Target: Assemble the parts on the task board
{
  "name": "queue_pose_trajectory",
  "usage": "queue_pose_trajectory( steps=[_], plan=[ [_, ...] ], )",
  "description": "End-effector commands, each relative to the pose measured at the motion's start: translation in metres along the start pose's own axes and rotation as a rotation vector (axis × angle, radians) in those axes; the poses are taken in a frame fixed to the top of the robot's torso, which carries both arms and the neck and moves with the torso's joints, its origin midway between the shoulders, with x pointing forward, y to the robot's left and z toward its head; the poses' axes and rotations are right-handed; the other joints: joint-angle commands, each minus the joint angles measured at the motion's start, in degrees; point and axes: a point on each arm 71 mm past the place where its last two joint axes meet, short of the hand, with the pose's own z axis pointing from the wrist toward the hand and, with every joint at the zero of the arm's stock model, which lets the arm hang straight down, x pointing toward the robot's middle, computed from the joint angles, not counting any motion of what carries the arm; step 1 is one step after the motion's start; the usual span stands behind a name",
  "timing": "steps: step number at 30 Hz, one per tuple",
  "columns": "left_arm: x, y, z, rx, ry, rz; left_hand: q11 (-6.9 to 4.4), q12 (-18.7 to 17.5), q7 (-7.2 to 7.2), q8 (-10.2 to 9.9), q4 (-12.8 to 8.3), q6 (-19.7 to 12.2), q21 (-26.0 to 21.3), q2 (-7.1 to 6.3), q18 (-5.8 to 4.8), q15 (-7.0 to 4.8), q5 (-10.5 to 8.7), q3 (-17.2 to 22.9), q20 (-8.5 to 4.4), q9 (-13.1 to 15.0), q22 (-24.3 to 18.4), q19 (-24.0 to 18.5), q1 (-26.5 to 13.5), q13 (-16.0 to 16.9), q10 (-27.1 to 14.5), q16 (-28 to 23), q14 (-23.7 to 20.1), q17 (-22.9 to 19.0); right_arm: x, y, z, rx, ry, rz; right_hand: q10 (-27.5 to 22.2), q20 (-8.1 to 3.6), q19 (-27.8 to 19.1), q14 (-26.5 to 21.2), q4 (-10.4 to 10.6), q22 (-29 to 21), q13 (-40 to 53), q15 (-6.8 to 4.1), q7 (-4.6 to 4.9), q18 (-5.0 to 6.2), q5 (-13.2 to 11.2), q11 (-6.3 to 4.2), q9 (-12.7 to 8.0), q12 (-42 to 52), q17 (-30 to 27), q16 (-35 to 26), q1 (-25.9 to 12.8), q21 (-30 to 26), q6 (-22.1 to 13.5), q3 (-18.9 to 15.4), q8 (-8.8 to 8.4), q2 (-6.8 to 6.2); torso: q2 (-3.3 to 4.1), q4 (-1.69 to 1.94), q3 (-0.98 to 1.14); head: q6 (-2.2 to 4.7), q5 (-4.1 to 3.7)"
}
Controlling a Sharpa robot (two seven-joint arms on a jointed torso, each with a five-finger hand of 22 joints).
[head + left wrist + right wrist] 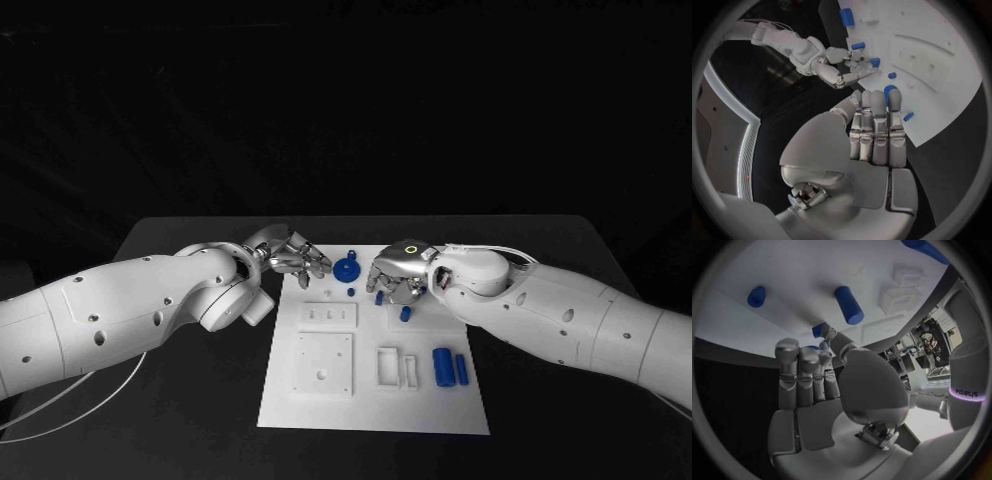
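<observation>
Both hands at task board's (289, 410) far edge: right hand (398, 272) pinching blue part (379, 297), left hand (289, 255) fingers apart.

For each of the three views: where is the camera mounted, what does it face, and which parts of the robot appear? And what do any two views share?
Head view: on the robot's head, looking down at the task board; both arms, left hand, right hand.
Left wrist view: behind the left hand, facing the board; the right hand appears too.
Right wrist view: behind the right hand, facing the board.
Shared: the board's blue parts, such as the disc-shaped part.
</observation>
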Motion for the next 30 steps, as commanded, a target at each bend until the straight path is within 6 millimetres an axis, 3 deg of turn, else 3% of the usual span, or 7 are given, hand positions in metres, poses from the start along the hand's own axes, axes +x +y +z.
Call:
queue_pose_trajectory(
  steps=[1,5,10,23,25,28,30],
  plan=[
    [0.0014,-0.0026,0.0008,0.012,0.012,-0.007,0.11,-0.2,0.18,-0.2,0.2,0.0,-0.4,0.23,0.32,-0.04,-0.26,-0.3,0.01,-0.1,1.1,0.2,0.4,-0.1,-0.3,-0.3,-0.3,0.0,0.0006,0.0005,0.0009,0.005,0.008,-0.010,0.0,0.38,0.4,0.1,0.6,4.7,0.2,0.42,0.43,-0.21,0.1,0.73,0.1,0.3,0.2,0.3,-0.2,0.1,1.3,-1.3,-0.06,0.66,0.06,-0.04,-0.01,0.01,-0.05],
    [0.0018,-0.0029,0.0012,0.012,0.013,-0.008,0.11,-0.2,0.17,-0.1,0.3,0.0,-0.4,0.30,0.32,-0.03,-0.21,-0.3,0.02,-0.1,1.1,0.2,0.4,-0.1,-0.4,-0.2,-0.3,0.0,-0.0001,0.0012,0.0022,0.016,0.003,-0.018,0.3,0.76,0.7,0.3,1.5,4.8,0.4,0.94,1.01,0.06,0.0,1.60,0.1,0.7,0.3,0.5,-0.5,0.4,3.8,-2.1,-0.10,1.33,0.02,-0.07,0.00,-0.03,-0.06],
    [0.0021,-0.0031,0.0015,0.012,0.014,-0.008,0.11,-0.2,0.17,-0.1,0.3,0.0,-0.4,0.30,0.32,-0.03,-0.21,-0.3,0.02,-0.1,1.1,0.2,0.4,-0.1,-0.4,-0.2,-0.3,0.0,-0.0003,0.0011,0.0033,0.030,0.004,-0.025,0.4,1.06,0.8,0.4,2.5,4.8,0.5,1.14,1.30,0.36,-0.2,1.88,0.1,0.9,0.3,0.6,-0.6,0.3,5.2,-2.6,-0.07,1.62,0.03,-0.01,0.00,-0.03,-0.12],
    [0.0019,-0.0026,0.0014,0.009,0.014,-0.010,0.14,-0.1,0.19,-0.2,0.4,-0.1,-0.6,0.32,0.32,-0.01,-0.24,-0.4,0.04,-0.1,1.1,0.3,0.4,-0.1,-0.5,-0.2,-0.3,0.0,0.0014,-0.0019,0.0024,0.046,0.019,-0.018,0.0,1.33,0.8,0.1,3.2,4.6,0.1,1.27,1.52,0.69,0.0,2.04,0.0,0.6,0.1,0.2,-0.5,-0.8,2.6,-3.1,-0.15,0.51,0.03,-0.14,0.08,-0.08,-0.21],
    [0.0018,-0.0026,0.0014,0.008,0.014,-0.011,0.14,-0.1,0.19,-0.2,0.4,-0.1,-0.6,0.32,0.32,-0.01,-0.24,-0.4,0.04,-0.1,1.1,0.3,0.4,-0.1,-0.5,-0.2,-0.3,0.0,0.0017,-0.0022,0.0024,0.048,0.021,-0.013,-0.2,1.37,0.7,0.1,3.5,4.6,0.0,1.29,1.57,0.75,1.0,2.04,0.0,0.4,0.0,0.1,-0.9,-1.1,1.4,-3.9,-0.11,0.05,0.03,-0.14,0.08,-0.03,-0.21],
    [0.0017,-0.0025,0.0014,0.007,0.014,-0.012,0.14,-0.1,0.19,-0.2,0.4,-0.1,-0.6,0.32,0.32,-0.01,-0.24,-0.4,0.04,-0.1,1.1,0.3,0.4,-0.1,-0.5,-0.2,-0.3,0.0,0.0022,-0.0027,0.0023,0.050,0.027,-0.007,-0.4,1.47,0.7,-0.1,4.2,4.5,-0.3,1.39,1.86,0.87,4.8,2.26,0.0,0.2,0.0,0.0,-1.8,-1.5,-0.2,-6.8,-0.11,-0.61,0.02,-0.10,0.07,-0.04,-0.27],
    [0.0016,-0.0024,0.0014,0.007,0.013,-0.012,0.14,-0.1,0.19,-0.2,0.4,-0.1,-0.6,0.32,0.32,-0.01,-0.24,-0.4,0.04,-0.1,1.1,0.3,0.4,-0.1,-0.5,-0.2,-0.3,0.0,0.0025,-0.0029,0.0022,0.052,0.030,-0.005,-0.5,1.55,0.8,-0.2,4.5,4.5,-0.4,1.44,1.99,0.96,5.2,2.34,0.0,0.1,-0.1,0.0,-1.5,-1.7,-0.5,-8.5,-0.12,-0.18,0.03,-0.07,0.07,-0.06,-0.31]
  ],
)
